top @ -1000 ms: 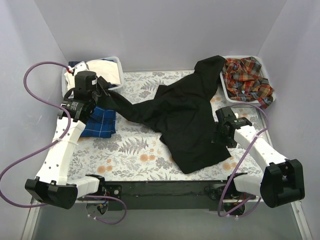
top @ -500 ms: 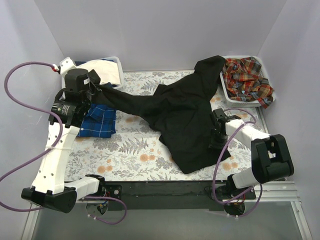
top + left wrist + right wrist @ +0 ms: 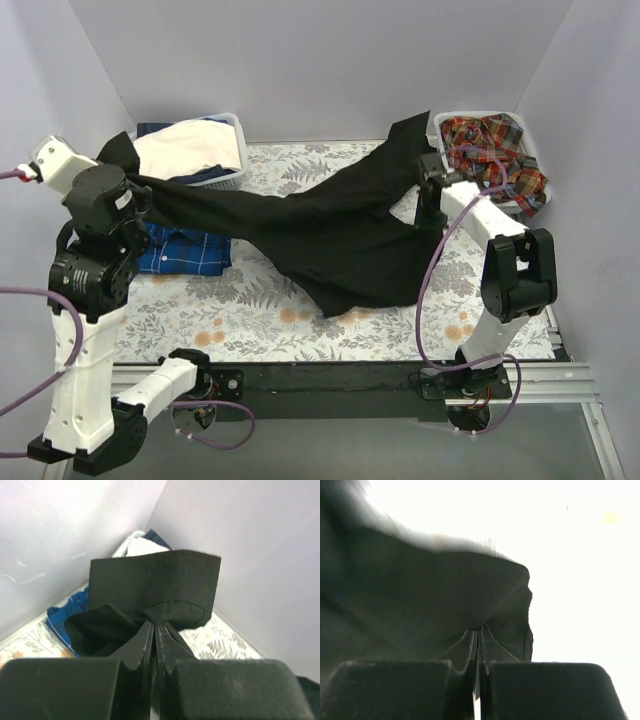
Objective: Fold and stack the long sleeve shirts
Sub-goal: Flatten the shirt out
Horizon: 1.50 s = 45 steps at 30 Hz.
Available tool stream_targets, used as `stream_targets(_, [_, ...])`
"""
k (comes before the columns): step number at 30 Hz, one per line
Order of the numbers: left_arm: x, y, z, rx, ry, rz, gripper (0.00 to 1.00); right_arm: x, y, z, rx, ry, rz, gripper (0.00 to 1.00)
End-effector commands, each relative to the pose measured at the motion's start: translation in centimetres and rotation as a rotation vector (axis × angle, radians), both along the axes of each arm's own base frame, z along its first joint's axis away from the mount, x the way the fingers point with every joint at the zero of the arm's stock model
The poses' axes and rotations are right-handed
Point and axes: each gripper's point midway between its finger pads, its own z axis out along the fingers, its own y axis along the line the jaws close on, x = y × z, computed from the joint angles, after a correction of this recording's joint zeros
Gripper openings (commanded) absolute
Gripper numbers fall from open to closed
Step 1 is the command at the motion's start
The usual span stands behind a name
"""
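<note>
The black long sleeve shirt (image 3: pixel 320 225) hangs stretched across the table between both grippers, its lower part trailing on the floral cloth. At the far left my left gripper (image 3: pixel 138 186) is raised and shut on a sleeve end; the wrist view shows the gripper (image 3: pixel 154 624) pinching the black cloth (image 3: pixel 155 585). My right gripper (image 3: pixel 428 172) is shut on the shirt's other end by the right basket, and its wrist view shows the gripper (image 3: pixel 478 630) closed on dark fabric (image 3: pixel 420 595). A folded blue-and-white checked shirt (image 3: pixel 190 250) lies at the left. Red-orange plaid shirts (image 3: pixel 495 155) fill the right basket.
A white basket (image 3: pixel 235 125) at the back left holds pale cloth (image 3: pixel 190 150). The right basket's rim (image 3: pixel 440 122) sits close to my right gripper. Lavender walls close in the back and both sides. A floral tablecloth (image 3: pixel 250 310) covers the table.
My right gripper has closed on the black shirt and carried it toward the back. The left arm rose and pulled the sleeve left, drawing the shirt taut.
</note>
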Motion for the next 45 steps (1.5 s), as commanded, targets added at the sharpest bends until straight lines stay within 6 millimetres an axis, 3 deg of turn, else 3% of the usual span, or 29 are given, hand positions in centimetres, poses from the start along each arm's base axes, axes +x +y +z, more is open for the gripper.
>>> stream_targets(1, [-3.1, 2.4, 2.3, 0.042, -0.093, 0.107, 0.00, 8.4, -3.0, 8.2, -0.146, -0.248, -0.050, 0.01])
stream_targets(2, [-3.7, 2.7, 2.6, 0.051, -0.099, 0.112, 0.00, 10.8, -2.8, 11.4, -0.147, -0.330, -0.043, 0.01])
stream_targets(3, [-3.9, 2.7, 2.8, 0.059, -0.106, 0.109, 0.00, 12.0, -2.7, 10.9, -0.165, -0.319, -0.033, 0.01])
stream_targets(4, [-3.8, 2.7, 2.4, 0.064, -0.096, 0.106, 0.00, 13.3, -2.4, 11.7, -0.161, -0.343, -0.022, 0.05])
stream_targets(6, [-3.5, 2.0, 1.4, 0.064, -0.071, 0.063, 0.00, 16.2, -1.3, 12.8, -0.143, -0.381, 0.035, 0.25])
stream_targets(7, [-2.8, 1.6, -0.3, 0.064, -0.027, 0.043, 0.00, 17.0, -0.2, 12.8, -0.104, -0.384, 0.074, 0.43])
stream_targets(10, [-1.3, -0.6, -3.9, 0.024, 0.047, -0.069, 0.01, 18.0, 1.5, 13.1, -0.035, -0.394, 0.129, 0.66])
stream_targets(11, [-0.8, -1.1, -6.1, 0.017, 0.107, -0.088, 0.01, 17.8, 1.7, 13.2, -0.021, -0.394, 0.134, 0.67])
stream_targets(12, [-0.2, -2.2, -7.3, -0.004, 0.135, -0.138, 0.02, 17.5, 1.9, 13.8, -0.006, -0.406, 0.136, 0.70])
stream_targets(14, [0.6, -3.2, -10.5, -0.022, 0.200, -0.174, 0.06, 16.1, 2.2, 12.6, 0.017, -0.364, 0.151, 0.75])
stream_targets(15, [0.9, -3.7, -11.3, -0.033, 0.213, -0.198, 0.06, 15.0, 2.2, 13.7, 0.027, -0.378, 0.150, 0.75])
stream_targets(16, [1.3, -4.3, -12.1, -0.042, 0.225, -0.228, 0.07, 13.1, 2.6, 11.4, 0.047, -0.306, 0.174, 0.75])
stream_targets(18, [1.8, -4.9, -13.4, -0.052, 0.238, -0.250, 0.08, 10.0, 3.4, 11.9, 0.073, -0.296, 0.213, 0.75])
stream_targets(19, [2.1, -5.1, -13.5, -0.053, 0.240, -0.261, 0.08, 7.4, 3.7, 9.2, 0.087, -0.212, 0.233, 0.74])
stream_targets(20, [2.3, -5.2, -13.5, -0.050, 0.234, -0.262, 0.08, 5.5, 3.9, 8.1, 0.097, -0.173, 0.248, 0.73])
stream_targets(21, [2.5, -5.1, -13.7, -0.046, 0.241, -0.258, 0.08, 3.6, 4.5, 8.6, 0.116, -0.180, 0.265, 0.72])
stream_targets(22, [2.8, -5.2, -13.9, -0.038, 0.250, -0.258, 0.08, 2.0, 4.9, 7.7, 0.145, -0.151, 0.252, 0.68])
stream_targets(23, [3.0, -4.9, -13.8, -0.026, 0.252, -0.248, 0.07, -1.3, 4.6, 4.4, 0.154, -0.054, 0.246, 0.64])
stream_targets(24, [3.2, -4.8, -13.5, -0.021, 0.246, -0.240, 0.06, -3.0, 5.3, 4.6, 0.188, -0.062, 0.264, 0.60])
stream_targets(26, [3.3, -4.0, -13.2, -0.004, 0.248, -0.194, 0.03, -7.3, 6.0, 2.0, 0.240, 0.005, 0.263, 0.50])
stream_targets(30, [3.3, -3.2, -11.2, 0.002, 0.203, -0.145, 0.00, -11.9, 8.8, -0.6, 0.291, 0.064, 0.333, 0.42])
stream_targets(34, [3.2, -3.0, -7.9, 0.001, 0.132, -0.137, 0.00, -12.4, 10.7, -1.8, 0.304, 0.081, 0.359, 0.46])
stream_targets(35, [3.1, -3.1, -6.2, -0.005, 0.092, -0.146, 0.00, -11.8, 11.6, -1.9, 0.329, 0.056, 0.368, 0.49])
stream_targets(38, [3.0, -3.6, -3.8, -0.017, 0.030, -0.182, 0.00, -10.8, 13.4, -2.0, 0.400, 0.040, 0.353, 0.61])
stream_targets(40, [3.1, -4.1, -3.0, -0.022, 0.012, -0.209, 0.00, -10.0, 14.7, -1.7, 0.442, 0.034, 0.357, 0.64])
stream_targets(42, [3.0, -4.4, -2.1, -0.028, -0.013, -0.225, 0.00, -9.6, 15.6, -2.5, 0.462, 0.060, 0.363, 0.63])
stream_targets(45, [3.1, -4.8, -1.3, -0.031, -0.036, -0.249, 0.00, -9.3, 16.6, -3.6, 0.436, 0.088, 0.389, 0.54])
